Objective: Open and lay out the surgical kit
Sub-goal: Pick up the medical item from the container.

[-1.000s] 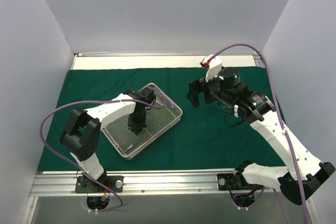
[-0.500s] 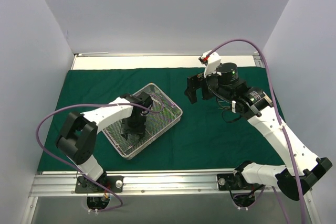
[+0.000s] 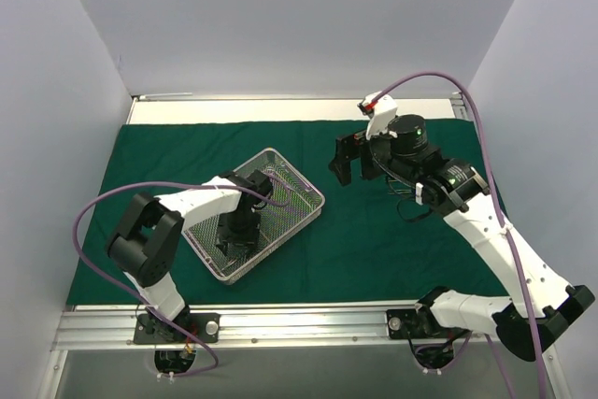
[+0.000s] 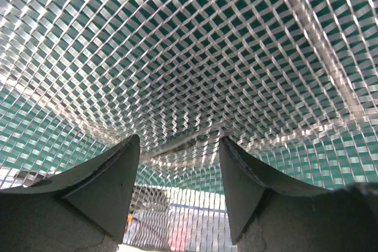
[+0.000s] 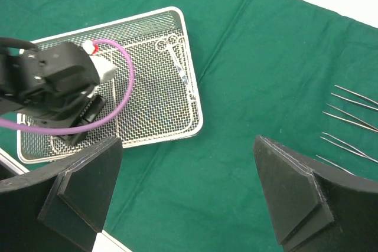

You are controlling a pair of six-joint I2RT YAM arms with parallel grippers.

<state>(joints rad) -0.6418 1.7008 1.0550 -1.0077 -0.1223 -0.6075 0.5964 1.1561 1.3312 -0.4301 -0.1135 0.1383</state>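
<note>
One rectangular silver wire-mesh tray (image 5: pixel 198 123) lies on the spread dark green cloth drape (image 5: pixel 248 193), bare cloth all round its rim. Left gripper (image 4: pixel 179 149) sits inside the tray, jaws partly spread, a thin steel instrument (image 4: pixel 183 140) on the mesh between their tips; contact unclear. Right gripper (image 5: pixel 188 140) hangs wide open, empty: tray left of its jaws holding one pair of steel scissors (image 5: pixel 177 60), several thin steel forceps (image 5: pixel 351 119) on cloth right.

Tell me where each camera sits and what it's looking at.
Top external: fixed above and behind, looking down on drape, mesh tray, left arm, right arm.
Left wrist: low inside the tray, facing its mesh; left gripper open below.
Right wrist: high, looking down past the open right gripper.
Shared: all three show the tray.
</note>
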